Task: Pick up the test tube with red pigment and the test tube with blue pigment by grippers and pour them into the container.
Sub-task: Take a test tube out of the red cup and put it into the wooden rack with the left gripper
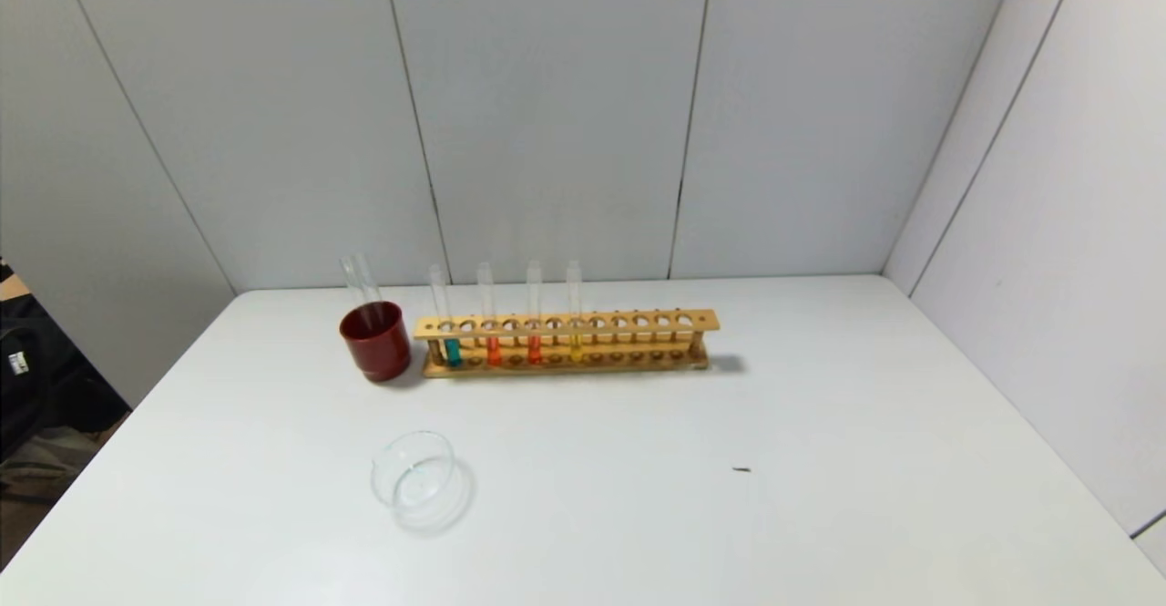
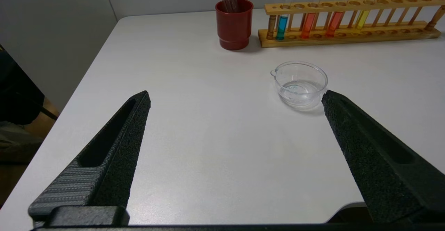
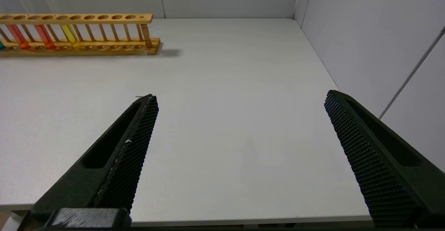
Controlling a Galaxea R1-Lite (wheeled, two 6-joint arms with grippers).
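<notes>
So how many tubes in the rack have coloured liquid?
4, side by side at the wooden rack's left end: teal-blue, orange-red, deeper red, yellow. None look hidden.

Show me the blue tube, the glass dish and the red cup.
blue tube [image 1: 452, 352]: head view, on its teal liquid.
glass dish [image 2: 301, 74]: left wrist view, on its far wall.
red cup [image 1: 376, 344]: head view, on its front wall.

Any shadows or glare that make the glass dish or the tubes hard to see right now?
Head view: the container is faint against the white table, its shadow soft; the rack casts a short shadow at its right end. Left wrist view: the dish stands out clearly, with small highlights on its base and a shadow beneath.
</notes>
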